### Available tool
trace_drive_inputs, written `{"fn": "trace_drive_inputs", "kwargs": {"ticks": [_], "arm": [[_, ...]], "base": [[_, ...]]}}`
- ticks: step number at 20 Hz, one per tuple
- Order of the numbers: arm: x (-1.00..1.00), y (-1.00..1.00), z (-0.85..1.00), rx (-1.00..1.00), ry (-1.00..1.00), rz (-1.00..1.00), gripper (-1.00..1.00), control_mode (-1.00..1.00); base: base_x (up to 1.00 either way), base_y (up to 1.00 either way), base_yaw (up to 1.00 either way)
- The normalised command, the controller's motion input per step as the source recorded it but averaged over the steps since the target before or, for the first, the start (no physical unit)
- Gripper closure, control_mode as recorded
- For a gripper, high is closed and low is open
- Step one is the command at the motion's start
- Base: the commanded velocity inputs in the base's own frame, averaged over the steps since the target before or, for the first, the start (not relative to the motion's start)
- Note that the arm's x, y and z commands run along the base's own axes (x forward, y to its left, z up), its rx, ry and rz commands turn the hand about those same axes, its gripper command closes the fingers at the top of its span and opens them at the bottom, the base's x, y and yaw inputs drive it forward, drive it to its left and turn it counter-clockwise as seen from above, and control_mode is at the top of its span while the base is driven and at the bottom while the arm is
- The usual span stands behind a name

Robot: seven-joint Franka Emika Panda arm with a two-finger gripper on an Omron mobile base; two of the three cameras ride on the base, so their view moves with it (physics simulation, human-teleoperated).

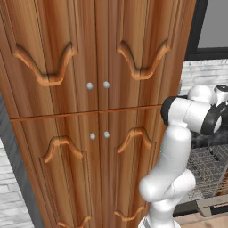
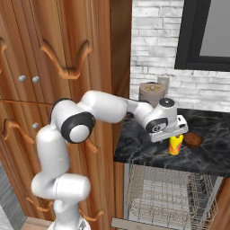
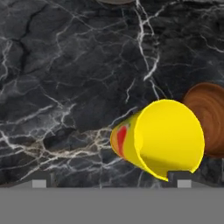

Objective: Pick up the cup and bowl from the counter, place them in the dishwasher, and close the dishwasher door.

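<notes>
The yellow cup [image 3: 162, 139] with its orange-red patch stands on the black veined counter [image 3: 65, 65]. Its mouth faces the hand camera. The reddish-brown bowl [image 3: 210, 118] lies right beside the cup. My gripper [image 3: 111, 181] hangs just above them, open; its fingertips [image 3: 39, 181] are spread wide and the cup sits close to the right tip. From the right base view, my gripper [image 2: 176, 134] is directly over the cup [image 2: 175, 144], with the bowl [image 2: 193, 139] next to it. Under the counter [image 2: 143, 148], the dishwasher's wire rack [image 2: 170, 193] is pulled out.
A tall carved wooden cabinet [image 1: 89, 111] stands just left of the counter, close to my arm. A brown canister [image 2: 152, 93] stands at the back of the counter by the brick wall. The rack [image 1: 207, 171] and a grey-beige door edge [image 1: 213, 205] show low down.
</notes>
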Motion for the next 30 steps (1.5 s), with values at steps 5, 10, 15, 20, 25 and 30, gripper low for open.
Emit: {"fn": "trace_drive_inputs", "kwargs": {"ticks": [5, 10, 15, 20, 25, 30], "arm": [[0.25, -0.17, -0.06, 0.00, 0.00, 0.00, -1.00, -1.00], [0.27, -0.15, -0.04, 0.00, 0.00, 0.00, -1.00, -1.00], [0.22, -0.04, -0.18, 0.00, 0.00, 0.00, -1.00, -1.00], [0.02, 0.00, -0.39, 0.00, 0.00, 0.00, -1.00, -1.00], [0.00, 0.00, -0.34, 0.00, 0.00, 0.01, -1.00, -1.00], [0.00, 0.19, -0.24, -0.01, 0.00, 0.02, -1.00, -1.00]], "base": [[0.00, 0.00, 0.00], [0.00, 0.00, 0.00], [0.00, 0.00, 0.00], [0.00, 0.00, 0.00], [0.00, 0.00, 0.00], [0.00, 0.00, 0.00]]}}
